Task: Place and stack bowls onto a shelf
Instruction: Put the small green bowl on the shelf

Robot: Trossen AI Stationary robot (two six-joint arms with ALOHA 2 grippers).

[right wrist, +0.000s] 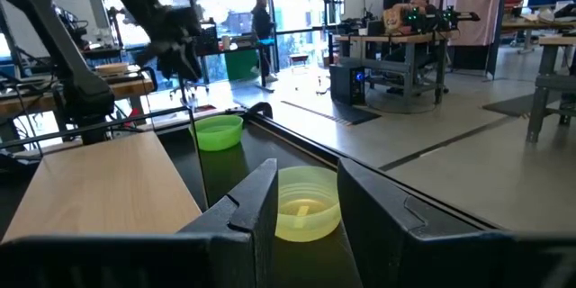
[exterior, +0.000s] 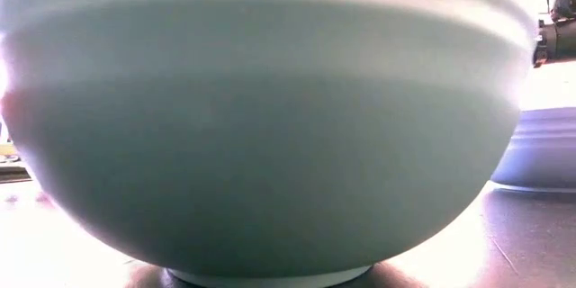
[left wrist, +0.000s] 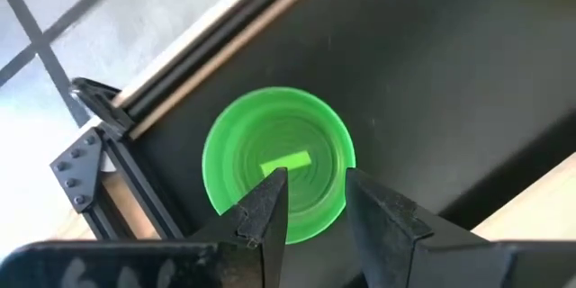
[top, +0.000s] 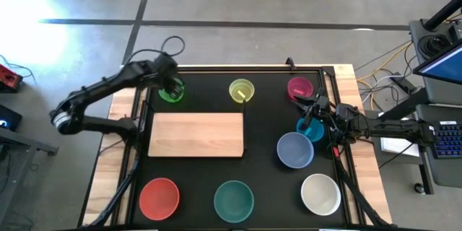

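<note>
Item 1: my left end effector (left wrist: 310, 202), fingers apart, well above the green bowl (top: 171, 90) at the table's (top: 267, 119) far left corner.
Item 2: my right end effector (top: 315, 112), above the cyan bowl (top: 310, 129); fingers parted a little, gripping nothing I can see.
Item 3: shelf (top: 196, 134), bare, mid-table.
Item 4: yellow bowl (top: 241, 90) and magenta bowl (top: 299, 86), far row.
Item 5: pale blue bowl (top: 294, 149), red bowl (top: 159, 197), teal bowl (top: 234, 200), white bowl (top: 320, 193), all on the table.

The overhead camera is looking straight down; the low one is facing the teal bowl (exterior: 270, 126) close up; both wrist cameras are sharing the green bowl (left wrist: 279, 175).
</note>
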